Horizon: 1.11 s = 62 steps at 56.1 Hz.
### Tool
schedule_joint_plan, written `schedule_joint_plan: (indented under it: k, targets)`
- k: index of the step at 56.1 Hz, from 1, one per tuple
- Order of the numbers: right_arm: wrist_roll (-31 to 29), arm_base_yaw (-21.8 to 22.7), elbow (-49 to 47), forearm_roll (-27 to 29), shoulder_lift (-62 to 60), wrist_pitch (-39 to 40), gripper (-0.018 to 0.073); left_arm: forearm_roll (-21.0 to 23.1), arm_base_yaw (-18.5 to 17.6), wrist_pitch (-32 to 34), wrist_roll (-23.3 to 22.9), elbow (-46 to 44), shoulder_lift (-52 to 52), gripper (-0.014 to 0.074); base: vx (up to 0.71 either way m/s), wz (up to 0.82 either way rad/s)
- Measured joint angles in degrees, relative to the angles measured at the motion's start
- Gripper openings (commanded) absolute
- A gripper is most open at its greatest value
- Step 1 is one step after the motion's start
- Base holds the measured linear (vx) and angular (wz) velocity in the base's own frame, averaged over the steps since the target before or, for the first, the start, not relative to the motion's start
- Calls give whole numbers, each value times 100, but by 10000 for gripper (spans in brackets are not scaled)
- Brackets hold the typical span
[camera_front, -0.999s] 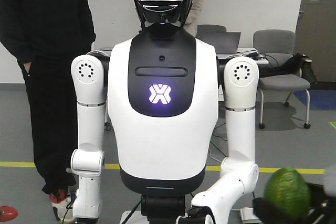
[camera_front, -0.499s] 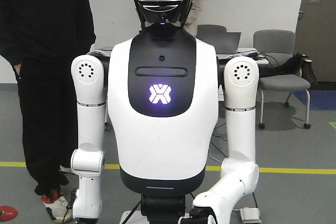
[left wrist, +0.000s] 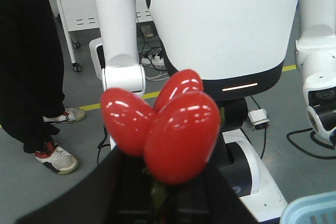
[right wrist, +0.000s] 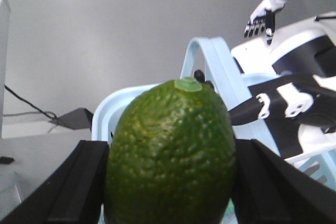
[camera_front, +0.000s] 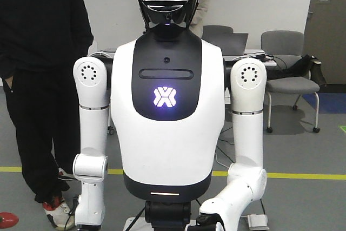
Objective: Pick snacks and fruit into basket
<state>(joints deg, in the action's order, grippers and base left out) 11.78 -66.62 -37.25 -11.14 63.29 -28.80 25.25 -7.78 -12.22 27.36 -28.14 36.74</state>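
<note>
The bumpy green fruit [right wrist: 170,153] is sitting pinched between the black fingers [right wrist: 79,184] of the right gripper [right wrist: 170,182], directly in front of the light blue basket [right wrist: 202,72], whose handle is arching up behind it. The glossy red fruit [left wrist: 163,124] is riding on top of the left gripper [left wrist: 160,195], which is hiding below it so that I cannot tell how its fingers are set; the white humanoid robot [camera_front: 167,106] is standing behind that fruit, with a person in black [camera_front: 40,79] waiting beside the robot.
</note>
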Motion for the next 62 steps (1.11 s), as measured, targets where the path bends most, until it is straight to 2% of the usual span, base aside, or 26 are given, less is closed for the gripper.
schedule_joint_plan:
  k: [11, 20, 27, 40, 46, 53, 62]
  targets:
    - [0, 0, 0, -6, 493, 221, 10, 0, 0, 0, 0, 0, 0, 0, 0, 0]
    - [6, 0, 0, -6, 678, 329, 95, 0, 0, 0, 0, 0, 0, 0, 0, 0]
    - [6, 0, 0, -6, 685, 343, 216, 0, 0, 0, 0, 0, 0, 0, 0, 0]
    - [75, 0, 0, -24, 685, 378, 534, 0, 0, 0, 0, 0, 0, 0, 0, 0]
    - [93, 0, 0, -95, 685, 385, 611, 0, 0, 0, 0, 0, 0, 0, 0, 0]
    - [98, 0, 0, -344, 685, 401, 623, 0, 0, 0, 0, 0, 0, 0, 0, 0]
    - [98, 0, -23, -513, 685, 395, 595, 0, 0, 0, 0, 0, 0, 0, 0, 0]
